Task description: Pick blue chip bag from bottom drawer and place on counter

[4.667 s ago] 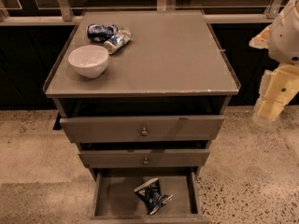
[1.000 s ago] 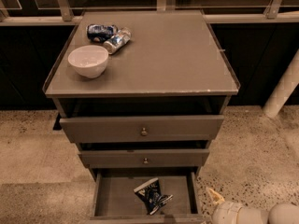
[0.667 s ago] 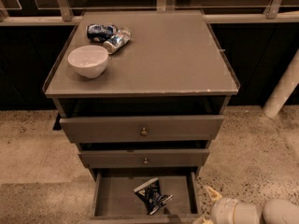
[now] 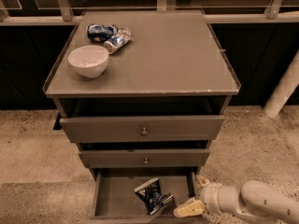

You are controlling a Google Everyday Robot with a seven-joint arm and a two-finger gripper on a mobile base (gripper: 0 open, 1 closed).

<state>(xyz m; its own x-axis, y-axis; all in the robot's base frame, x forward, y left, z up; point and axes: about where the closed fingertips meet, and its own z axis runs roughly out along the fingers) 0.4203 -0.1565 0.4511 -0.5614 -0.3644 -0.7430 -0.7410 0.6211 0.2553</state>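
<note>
Blue chip bag [image 4: 152,196] sits in the open bottom drawer [image 4: 117,197], right of centre, tilted and propped up rather than flat, white edge at its top. Gripper [image 4: 190,195] is low at the drawer's right wall, just right of the bag and not touching it. Jaws spread, nothing held.

Handling, judged from looks: crumpled foil, so light, soft and slick. It gives under pressure and the contents crush easily. A pinch on a smooth flat face would probably slide. Better hold is the crumpled lower right part, where creases bunch up, closing across the thin side. Drawer walls are close, so little room.

Bench [image 4: 173,55] above has free grey surface on the right. A white bowl [image 4: 88,60] and two cans [image 4: 108,35] sit far left.
</note>
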